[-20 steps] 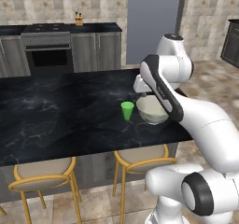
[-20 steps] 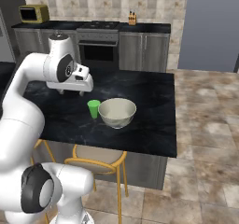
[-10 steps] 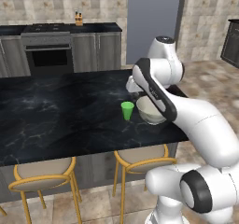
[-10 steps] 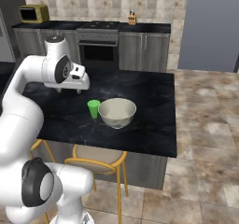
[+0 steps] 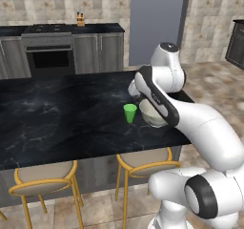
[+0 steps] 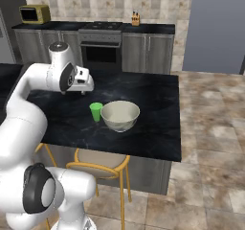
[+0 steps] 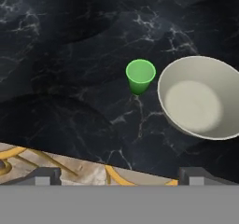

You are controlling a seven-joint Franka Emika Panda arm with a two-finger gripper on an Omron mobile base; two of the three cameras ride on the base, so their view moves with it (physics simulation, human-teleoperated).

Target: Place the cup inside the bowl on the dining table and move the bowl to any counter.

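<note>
A: Hand view: the cup (image 7: 140,75) stands mid-frame, just left of the bowl (image 7: 201,98), on the dining table (image 7: 70,55).
B: The gripper (image 7: 119,175) is wide open, empty. Come straight down over the cup.

Black marble dining table (image 6: 158,123) carries cup (image 6: 96,111) beside bowl (image 6: 120,116).

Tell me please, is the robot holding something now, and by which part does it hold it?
Nothing is held. The gripper hovers with open jaws above the black marble table; the small green plastic cup stands free beside the empty round cream bowl.
</note>
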